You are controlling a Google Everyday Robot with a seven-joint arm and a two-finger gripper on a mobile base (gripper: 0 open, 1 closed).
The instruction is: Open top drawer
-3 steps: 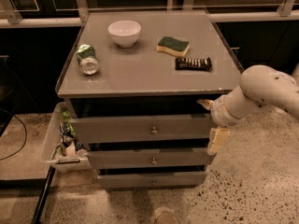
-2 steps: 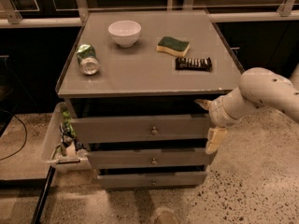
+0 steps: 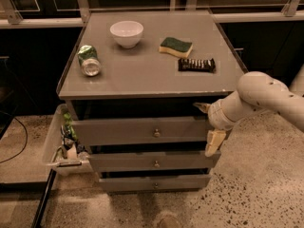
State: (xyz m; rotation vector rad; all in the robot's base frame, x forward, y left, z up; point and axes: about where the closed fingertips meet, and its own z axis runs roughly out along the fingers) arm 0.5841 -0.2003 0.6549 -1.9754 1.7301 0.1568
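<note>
**At the right end of the top drawer: reach in progress, pull not yet begun**

Beside the cabinet's right front corner, the gripper (image 3: 209, 125) sits with its jaws spread wide and holds nothing. One finger (image 3: 201, 107) points into the dark gap above the drawer front. The other (image 3: 213, 142) hangs just below the front's lower right corner. The white arm (image 3: 266, 96) comes in from the right.

The top drawer (image 3: 123, 131) is directly under the cabinet top (image 3: 142, 80). Its small round knob (image 3: 156, 133) is at centre, well to the left of the gripper and untouched. The front looks closed or nearly so.

Judged step: getting a hold. Next move needs the jaws to close on the panel's right end, or shift left to the knob, then a straight pull outward.

On top are a bowl (image 3: 127, 33), sponge (image 3: 175, 46), can (image 3: 89, 61) and snack bar (image 3: 196, 64), all clear of the work.
</note>
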